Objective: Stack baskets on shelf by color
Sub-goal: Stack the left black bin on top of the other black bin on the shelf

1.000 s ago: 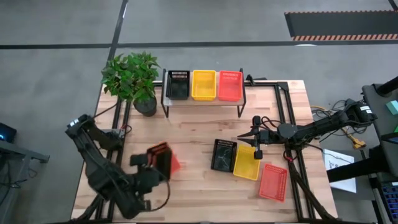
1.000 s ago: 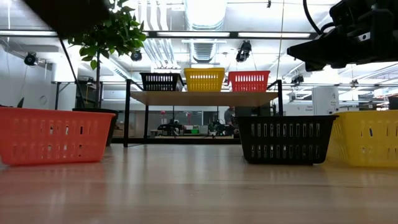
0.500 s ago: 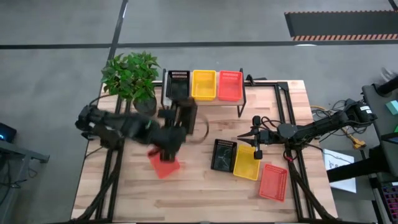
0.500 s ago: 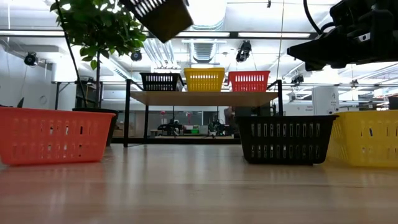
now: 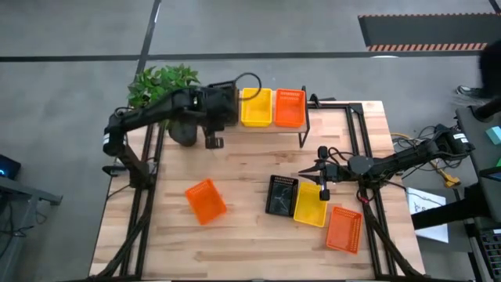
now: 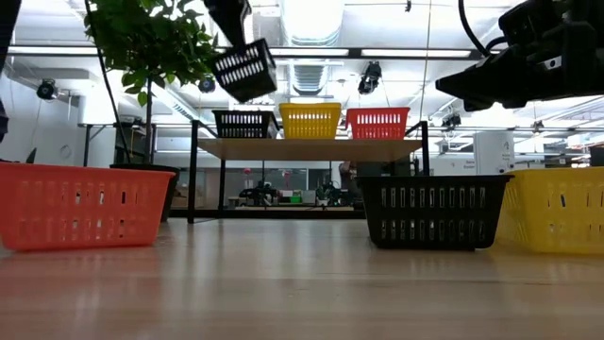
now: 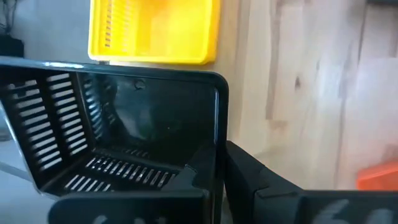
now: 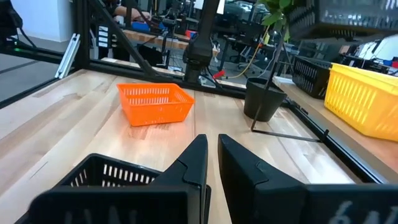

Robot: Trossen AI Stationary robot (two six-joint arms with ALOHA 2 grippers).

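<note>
Shelf (image 5: 258,128) carried black (image 6: 243,124), yellow (image 5: 256,106) and orange (image 5: 290,107) mesh baskets. Held basket (image 6: 244,71) was black, slotted. Tabletop (image 5: 243,243) was pale wood.

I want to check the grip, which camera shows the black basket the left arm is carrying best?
The left wrist view: the carried black basket fills much of the left half. The low view shows it tilted above the shelf; the high view barely shows it.
</note>
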